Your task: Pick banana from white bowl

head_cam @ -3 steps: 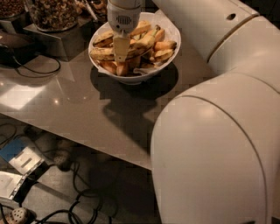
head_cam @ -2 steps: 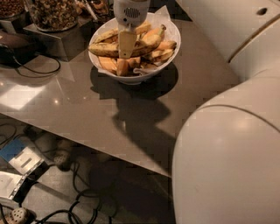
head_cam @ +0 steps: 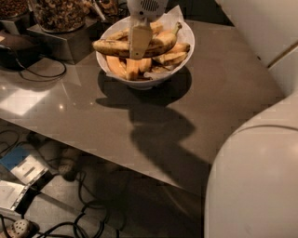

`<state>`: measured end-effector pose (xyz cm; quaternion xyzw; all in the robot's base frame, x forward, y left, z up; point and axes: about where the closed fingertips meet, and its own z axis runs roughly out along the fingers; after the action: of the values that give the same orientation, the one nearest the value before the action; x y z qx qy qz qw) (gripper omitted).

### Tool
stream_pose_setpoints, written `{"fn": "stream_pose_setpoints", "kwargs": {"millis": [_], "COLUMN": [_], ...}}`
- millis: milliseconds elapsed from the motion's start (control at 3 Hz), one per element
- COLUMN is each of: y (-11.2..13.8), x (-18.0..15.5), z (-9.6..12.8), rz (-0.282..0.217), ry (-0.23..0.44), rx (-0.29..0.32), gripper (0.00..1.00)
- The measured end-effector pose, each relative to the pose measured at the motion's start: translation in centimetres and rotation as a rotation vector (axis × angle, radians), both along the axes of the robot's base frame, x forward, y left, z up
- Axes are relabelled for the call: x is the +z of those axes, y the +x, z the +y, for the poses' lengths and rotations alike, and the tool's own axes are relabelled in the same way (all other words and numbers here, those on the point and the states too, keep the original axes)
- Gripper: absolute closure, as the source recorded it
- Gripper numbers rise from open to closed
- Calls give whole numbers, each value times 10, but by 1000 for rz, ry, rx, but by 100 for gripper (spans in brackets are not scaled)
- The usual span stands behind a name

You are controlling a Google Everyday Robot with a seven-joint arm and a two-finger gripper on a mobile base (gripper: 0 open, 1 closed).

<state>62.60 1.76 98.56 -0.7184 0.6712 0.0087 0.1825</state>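
Glossy grey-brown tabletop (head_cam: 93,116) fills the middle of the view. Below its near edge, far down-left of the jaws, dark cables (head_cam: 70,223) and a blue-and-white box (head_cam: 21,162) lie on the floor. Left of the jaws, at the tabletop's back edge, a dark device (head_cam: 14,44) trails a cord. Beside it a clear container of brown mixed bits (head_cam: 58,14) stands on a metal block (head_cam: 60,39).

The gripper (head_cam: 139,46) hangs from the top edge over the white bowl (head_cam: 149,83). Its pale flat tip lies across the middle of the banana (head_cam: 160,44); the jaws are clenched on it. The banana is held crosswise above the heap in the bowl, its ends reaching out to both sides of the jaws, stem up to the right.

Just below the jaws lie orange-yellow pieces (head_cam: 125,67), and to their right a shorter spotted banana (head_cam: 173,56). White paper (head_cam: 176,14) lines the bowl up-right of the jaws. Far right and below, the robot's white body (head_cam: 260,186) fills the corner.
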Motion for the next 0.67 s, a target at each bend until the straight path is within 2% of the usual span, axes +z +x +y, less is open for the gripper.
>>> {"fn": "stream_pose_setpoints", "kwargs": {"millis": [333, 667], "y": [-6, -33], "x": [4, 6], "z": [-1, -7], "rz": [-2, 15], "ry": [-17, -4], "rx": [-5, 1], "gripper": [100, 100]}}
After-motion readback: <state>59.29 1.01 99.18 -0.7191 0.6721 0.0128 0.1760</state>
